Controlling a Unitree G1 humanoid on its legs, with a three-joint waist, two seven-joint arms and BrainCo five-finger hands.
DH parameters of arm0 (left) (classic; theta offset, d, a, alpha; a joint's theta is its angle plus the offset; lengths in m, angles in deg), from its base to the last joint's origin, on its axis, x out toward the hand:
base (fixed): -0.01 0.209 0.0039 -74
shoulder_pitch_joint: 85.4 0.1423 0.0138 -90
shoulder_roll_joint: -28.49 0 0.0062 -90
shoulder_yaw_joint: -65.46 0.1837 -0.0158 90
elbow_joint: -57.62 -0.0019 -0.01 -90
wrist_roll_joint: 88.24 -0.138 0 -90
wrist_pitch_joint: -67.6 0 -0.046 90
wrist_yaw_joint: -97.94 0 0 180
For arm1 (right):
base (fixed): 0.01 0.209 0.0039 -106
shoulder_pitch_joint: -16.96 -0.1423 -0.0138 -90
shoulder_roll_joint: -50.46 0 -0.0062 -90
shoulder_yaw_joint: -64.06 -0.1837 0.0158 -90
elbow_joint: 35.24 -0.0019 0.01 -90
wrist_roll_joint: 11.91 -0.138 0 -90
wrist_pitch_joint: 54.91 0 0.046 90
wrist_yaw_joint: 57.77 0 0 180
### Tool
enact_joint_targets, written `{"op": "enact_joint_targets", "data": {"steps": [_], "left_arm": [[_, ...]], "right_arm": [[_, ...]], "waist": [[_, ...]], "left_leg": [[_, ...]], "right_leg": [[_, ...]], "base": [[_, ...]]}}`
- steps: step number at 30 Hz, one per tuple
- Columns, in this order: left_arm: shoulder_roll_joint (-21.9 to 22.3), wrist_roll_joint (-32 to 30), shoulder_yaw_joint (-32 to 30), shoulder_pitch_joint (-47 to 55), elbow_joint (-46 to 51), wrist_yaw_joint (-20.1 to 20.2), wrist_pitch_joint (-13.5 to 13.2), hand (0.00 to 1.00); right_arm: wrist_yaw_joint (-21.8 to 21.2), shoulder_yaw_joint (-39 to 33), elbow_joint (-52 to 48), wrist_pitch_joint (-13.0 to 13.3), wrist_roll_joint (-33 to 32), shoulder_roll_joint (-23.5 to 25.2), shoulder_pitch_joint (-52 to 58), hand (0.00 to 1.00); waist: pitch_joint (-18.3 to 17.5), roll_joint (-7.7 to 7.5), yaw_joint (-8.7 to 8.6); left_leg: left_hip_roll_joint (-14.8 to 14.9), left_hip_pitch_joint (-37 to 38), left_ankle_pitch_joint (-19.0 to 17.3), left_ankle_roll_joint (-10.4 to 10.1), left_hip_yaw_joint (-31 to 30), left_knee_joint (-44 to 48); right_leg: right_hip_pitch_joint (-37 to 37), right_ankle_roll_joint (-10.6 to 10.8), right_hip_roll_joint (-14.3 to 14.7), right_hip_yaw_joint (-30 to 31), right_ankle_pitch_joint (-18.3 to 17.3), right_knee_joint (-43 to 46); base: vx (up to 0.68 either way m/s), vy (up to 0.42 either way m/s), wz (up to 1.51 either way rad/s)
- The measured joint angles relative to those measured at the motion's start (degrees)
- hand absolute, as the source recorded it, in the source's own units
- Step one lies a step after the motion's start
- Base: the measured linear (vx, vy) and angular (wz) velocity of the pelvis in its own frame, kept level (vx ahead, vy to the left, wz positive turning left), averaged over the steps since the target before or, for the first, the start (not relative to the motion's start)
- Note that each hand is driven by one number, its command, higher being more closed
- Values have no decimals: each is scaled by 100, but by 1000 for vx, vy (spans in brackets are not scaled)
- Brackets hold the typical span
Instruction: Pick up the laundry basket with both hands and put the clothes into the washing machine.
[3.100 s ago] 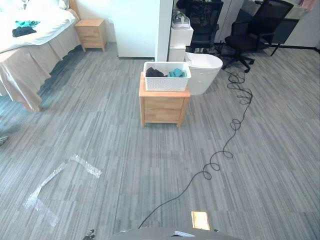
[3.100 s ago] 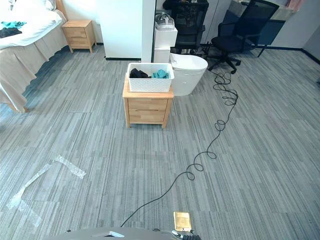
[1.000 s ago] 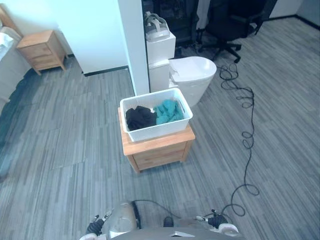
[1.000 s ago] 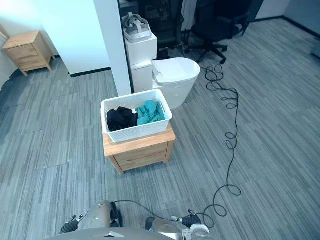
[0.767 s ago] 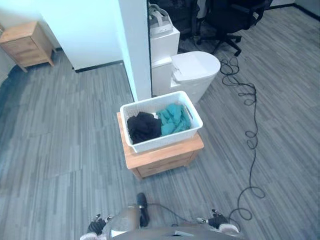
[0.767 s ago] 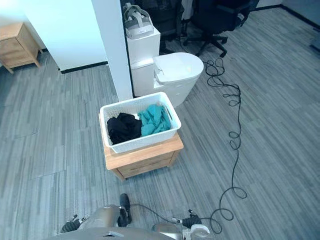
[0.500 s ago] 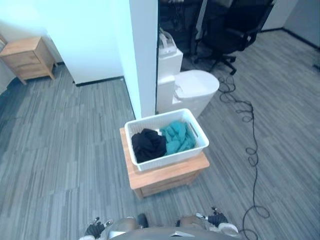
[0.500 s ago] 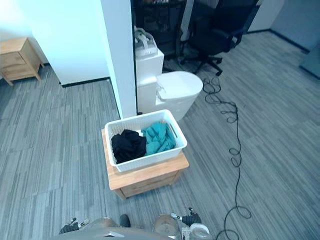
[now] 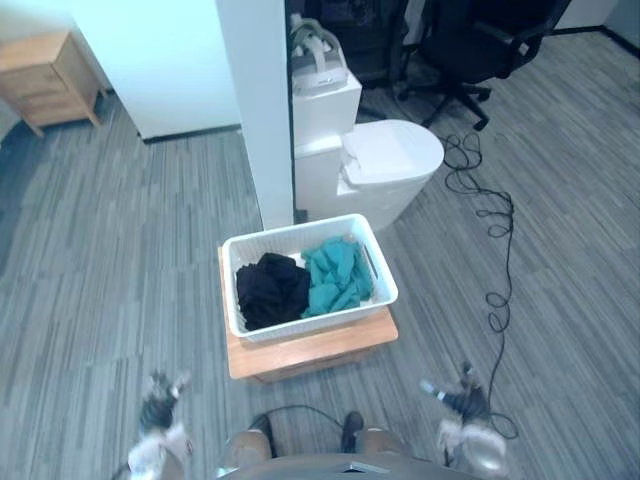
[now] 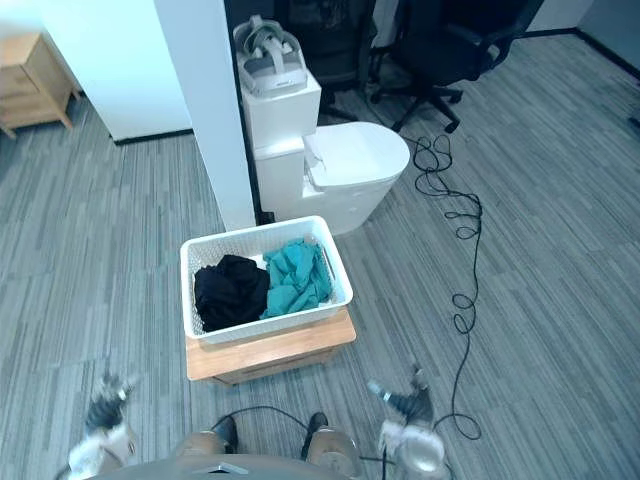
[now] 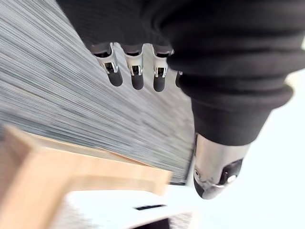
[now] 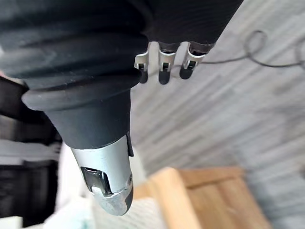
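A white laundry basket (image 9: 308, 318) stands on a low wooden nightstand (image 9: 310, 348) just ahead of me. Black clothes (image 9: 270, 291) fill its left half and teal clothes (image 9: 338, 275) its right half. Behind it to the right is the white round-fronted washing machine (image 9: 392, 165) with its lid down. My left hand (image 9: 160, 425) hangs low to the left of the nightstand, open and holding nothing. To the right of the nightstand, equally low, is my right hand (image 9: 465, 412), open too. In the wrist views each thumb (image 11: 214, 174) (image 12: 108, 179) points toward the nightstand's edge (image 11: 71, 171) (image 12: 200, 200).
A white pillar (image 9: 255, 100) rises right behind the basket. Beside it a white cabinet (image 9: 325, 100) carries a headset (image 9: 316, 45). A black office chair (image 9: 470, 40) is at the back right and a second wooden nightstand (image 9: 45, 60) at the back left.
The camera has come closer to the basket and now looks down on it more steeply. Both hands have risen into view, one on each side of the nightstand.
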Motion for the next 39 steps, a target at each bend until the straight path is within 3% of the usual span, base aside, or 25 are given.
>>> {"op": "enact_joint_targets", "data": {"steps": [3,5,10,12,16,19,21,28,39], "left_arm": [[-82,142,15,-110,1608,-325,-23,0],[-171,114,1,-404,2105,-563,-24,0],[-614,64,23,-1604,2214,-1028,-9,0],[-889,140,232,-2027,1997,-1045,119,0],[-1331,6,761,-2791,968,-993,646,0],[-1370,-533,1128,-3609,6,-890,1109,0],[-1388,-653,1360,-3915,-372,-812,1248,0],[-1412,-604,2042,-4777,-1229,-779,1440,0],[-1340,-298,2238,-5243,-2438,-784,1394,0]], "right_arm": [[249,-107,-900,109,-205,73,-389,0],[404,-129,-1102,155,-206,59,-788,0],[711,-120,-1118,155,-600,-221,-1986,0],[748,-119,-1122,155,-658,-401,-2375,0],[893,-114,-1233,154,-851,-490,-2669,0],[948,-99,-1572,154,-1278,-414,-2625,0],[951,-96,-1771,160,-1334,-326,-2526,0],[979,82,-1997,188,-1548,-182,-2106,0],[992,173,-2446,204,-1573,-80,-1774,0]], "waist": [[210,-156,5],[394,-153,13],[914,-43,34],[1168,-28,54],[1268,-27,76],[1509,-31,40],[1563,-39,-2],[1571,-47,-23],[1585,-46,-14]], "left_leg": [[27,-502,-72,31,-59,313],[24,-737,-71,40,-120,465],[-64,-1252,84,123,-258,553],[-73,-1299,92,126,-308,587],[-104,-1474,126,172,-335,568],[-132,-1463,150,188,-348,523],[-137,-1464,150,188,-329,508],[-85,-1469,147,184,-135,482],[95,-1667,-31,131,41,898]], "right_leg": [[-378,-77,4,-13,67,21],[-531,-100,-4,-24,140,31],[-956,-122,-62,-99,300,22],[-959,-133,-72,-147,308,25],[-1135,-137,-88,-157,311,33],[-1134,-138,-97,-162,312,34],[-1153,-138,-102,-150,312,35],[-1310,-152,-78,32,323,83],[-1510,-169,19,202,354,244]], "base": [[-114,16,3],[-55,36,7],[-57,33,12],[-12,33,13],[12,12,3],[12,9,3],[5,8,-2],[9,9,-13],[-29,-4,-11]]}}
